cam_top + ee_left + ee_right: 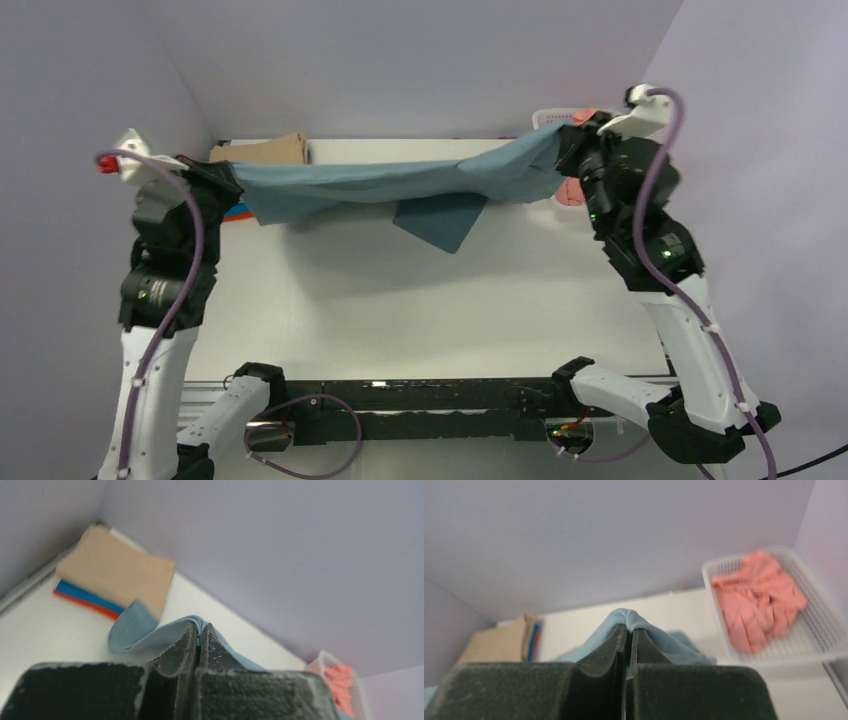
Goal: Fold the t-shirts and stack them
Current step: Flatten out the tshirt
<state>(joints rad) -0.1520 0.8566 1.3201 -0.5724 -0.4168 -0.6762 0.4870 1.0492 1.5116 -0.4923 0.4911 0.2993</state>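
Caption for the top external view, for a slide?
Left gripper and right gripper hold a teal tee spread between them above the table; folded stack far left, basket far right.

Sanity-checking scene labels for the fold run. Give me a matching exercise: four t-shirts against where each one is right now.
Things:
1. teal-grey t-shirt
2. salmon pink t-shirt
3. tan t-shirt
4. orange t-shirt

Places:
A. in the white basket
B. directly under the blue t-shirt
C. stretched in the air between the left pincer and the right pincer
D. on top of the blue t-shirt

Pairs: 1-C; 2-A; 3-D; 4-B
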